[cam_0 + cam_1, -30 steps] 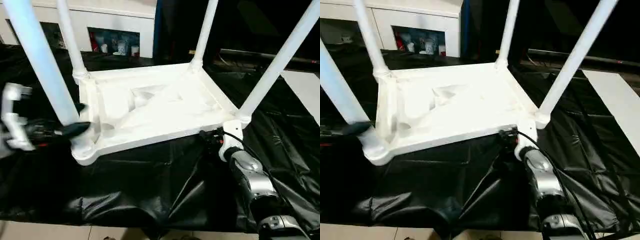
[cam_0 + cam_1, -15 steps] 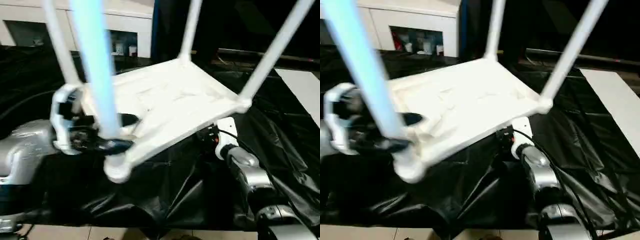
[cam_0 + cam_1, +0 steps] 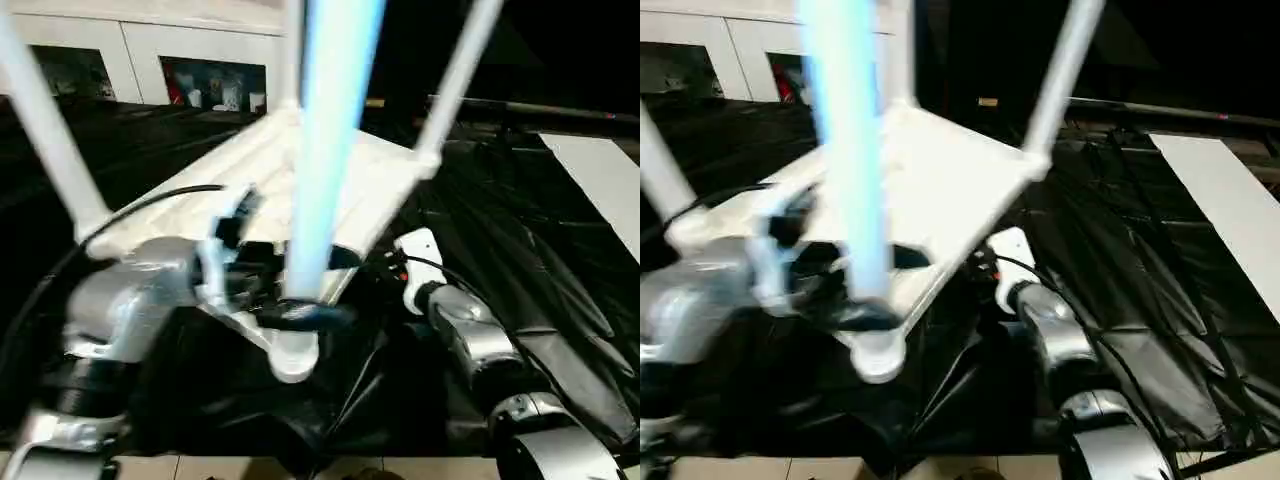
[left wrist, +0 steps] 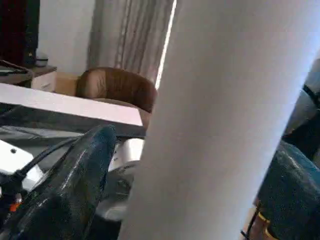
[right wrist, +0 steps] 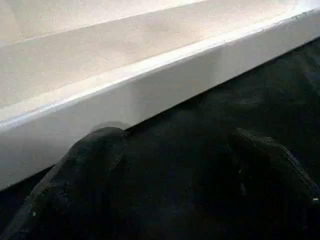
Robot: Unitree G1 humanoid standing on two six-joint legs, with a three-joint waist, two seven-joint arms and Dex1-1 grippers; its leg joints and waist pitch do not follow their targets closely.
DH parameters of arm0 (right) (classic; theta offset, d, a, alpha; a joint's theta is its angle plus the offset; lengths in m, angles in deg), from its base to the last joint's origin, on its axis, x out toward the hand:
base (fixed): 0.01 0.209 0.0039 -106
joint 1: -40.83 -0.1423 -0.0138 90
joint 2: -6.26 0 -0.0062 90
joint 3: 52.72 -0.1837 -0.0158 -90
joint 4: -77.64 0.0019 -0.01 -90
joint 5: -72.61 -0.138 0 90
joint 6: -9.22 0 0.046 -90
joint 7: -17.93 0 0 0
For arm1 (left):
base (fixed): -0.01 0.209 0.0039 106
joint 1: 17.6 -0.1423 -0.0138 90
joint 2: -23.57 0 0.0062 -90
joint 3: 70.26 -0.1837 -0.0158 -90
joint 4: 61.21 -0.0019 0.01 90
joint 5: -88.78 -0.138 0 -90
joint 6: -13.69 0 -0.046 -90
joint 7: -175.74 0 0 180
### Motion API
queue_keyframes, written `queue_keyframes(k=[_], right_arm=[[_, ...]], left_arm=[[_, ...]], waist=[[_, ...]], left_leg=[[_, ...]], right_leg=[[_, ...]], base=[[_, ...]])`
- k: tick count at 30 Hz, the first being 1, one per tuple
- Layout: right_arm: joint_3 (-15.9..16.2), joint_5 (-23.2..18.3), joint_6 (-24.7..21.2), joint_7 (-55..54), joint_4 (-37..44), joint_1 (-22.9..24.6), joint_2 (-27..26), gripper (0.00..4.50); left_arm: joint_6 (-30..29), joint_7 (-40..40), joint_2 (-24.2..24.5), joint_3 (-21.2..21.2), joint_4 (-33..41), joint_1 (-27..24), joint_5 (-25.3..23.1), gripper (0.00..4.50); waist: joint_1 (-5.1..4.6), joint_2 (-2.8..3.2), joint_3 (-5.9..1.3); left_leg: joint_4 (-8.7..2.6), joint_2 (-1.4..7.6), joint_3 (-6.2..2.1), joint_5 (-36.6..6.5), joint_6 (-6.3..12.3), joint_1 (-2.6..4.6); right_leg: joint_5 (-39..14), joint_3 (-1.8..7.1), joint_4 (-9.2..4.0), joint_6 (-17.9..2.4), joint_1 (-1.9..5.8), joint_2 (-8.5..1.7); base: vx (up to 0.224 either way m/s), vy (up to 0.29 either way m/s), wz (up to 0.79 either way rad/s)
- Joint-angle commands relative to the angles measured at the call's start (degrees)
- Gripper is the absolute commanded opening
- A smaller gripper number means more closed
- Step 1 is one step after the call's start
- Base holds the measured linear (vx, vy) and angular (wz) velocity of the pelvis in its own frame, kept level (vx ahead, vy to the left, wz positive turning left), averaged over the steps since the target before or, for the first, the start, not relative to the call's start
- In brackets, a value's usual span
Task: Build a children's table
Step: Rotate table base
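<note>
The children's table lies upside down on the black cloth, its white top (image 3: 340, 185) tilted with one corner pointing at me. All four white legs stand up from its corners. My left gripper (image 3: 292, 305) is open around the near leg (image 3: 325, 150) just above its socket. In the left wrist view that leg (image 4: 225, 120) sits between the two black fingers (image 4: 75, 175). My right gripper (image 5: 175, 195) is open low on the cloth at the top's right edge (image 5: 125, 80), with only cloth between its fingers.
Black cloth (image 3: 540, 250) covers the work surface. A white cabinet (image 3: 150, 55) with glass doors stands behind. A pale board (image 3: 600, 180) lies at the right. The other legs (image 3: 45, 140) (image 3: 455, 75) rise at the left and back right. My right forearm (image 3: 470, 340) lies beside the table.
My left gripper has swung rightward with the near leg, turning and tilting the whole table. The corner that sat at my right gripper has moved away to the back.
</note>
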Motion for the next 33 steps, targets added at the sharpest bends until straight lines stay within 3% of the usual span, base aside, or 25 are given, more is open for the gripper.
queue_keyframes(k=[1,6,13,15,21,22,25,28,33], right_arm=[[2.0,0.1,1.0,3.6,1.0,-0.7,-1.3,3.99],[4.1,-0.4,1.3,8.9,2.7,0.4,-1.9,3.99],[4.0,1.6,3.3,6.9,0.4,-0.4,-1.6,3.99],[2.0,1.5,4.2,3.9,-0.5,-1.3,-0.8,3.99],[-0.7,-0.4,4.7,3.1,0.4,-1.7,1.2,3.99],[-2.4,-1.9,4.9,3.7,1.4,-1.6,2.6,3.99],[-4.0,-3.8,4.7,7.0,4.5,-0.3,4.9,3.99],[-3.2,-4.3,4.1,12.2,7.7,1.7,7.4,3.99],[0.5,-2.0,3.4,19.9,11.5,5.2,12.6,3.99]], left_arm=[[2.3,-1.6,-1.3,-2.0,-0.5,1.4,-2.1,4.46],[5.2,-3.7,-3.7,-3.5,-2.7,2.5,-4.2,4.46],[12.2,-9.2,-6.3,-4.0,-8.7,4.3,-10.7,4.46],[16.6,-15.3,-6.6,-3.8,-14.3,6.2,-15.8,4.46],[21.7,-21.5,-5.8,-4.0,-20.3,8.1,-21.7,4.46],[23.7,-22.2,-5.9,-3.7,-21.8,8.2,-22.8,4.46],[24.7,-19.3,-5.3,-3.4,-20.9,6.9,-21.9,4.46],[23.8,-13.7,-2.8,-5.1,-19.4,4.9,-21.1,4.46],[26.2,-8.6,3.1,-10.7,-22.9,3.7,-26.7,4.46]], waist=[[0.54,0.94,-3.95],[0.57,0.91,-3.91],[0.63,0.94,-3.74],[0.66,0.98,-3.80],[0.67,0.94,-3.80],[0.82,1.00,-3.88],[1.55,1.22,-4.12],[2.01,0.93,-4.14],[2.14,1.16,-3.86]], left_leg=[[-3.47,0.15,0.59,-7.8,1.25,0.18],[-3.44,0.21,0.60,-8.0,2.08,0.26],[-3.56,0.36,0.49,-10.6,1.11,0.42],[-3.52,0.27,0.49,-10.5,1.08,0.45],[-3.51,0.25,0.37,-11.4,1.21,0.41],[-3.45,0.27,0.42,-10.9,1.55,0.44],[-3.27,0.29,0.52,-8.3,2.62,0.48],[-3.21,0.28,0.57,-6.8,4.23,0.35],[-3.47,0.44,0.54,-9.7,3.63,0.62]], right_leg=[[0.8,1.47,-3.36,-14.6,3.80,-2.43],[0.6,1.43,-3.45,-15.3,3.75,-2.49],[-4.1,1.43,-3.94,-14.6,3.53,-2.62],[-4.3,1.43,-4.03,-14.3,3.45,-2.57],[-5.7,1.36,-4.13,-13.7,3.41,-2.57],[-4.6,1.40,-4.10,-14.0,3.38,-2.57],[0.7,1.42,-3.58,-15.2,3.62,-2.55],[3.3,1.38,-3.40,-15.8,3.81,-2.61],[-1.3,1.26,-3.90,-15.4,3.43,-2.55]], base=[[0.000,0.000,0.00],[0.000,0.000,0.00],[0.000,0.000,0.00],[0.000,0.000,0.00],[0.000,0.000,0.00],[0.000,0.000,0.00],[0.000,0.000,0.00],[0.000,0.000,0.00],[0.000,0.000,0.00]])
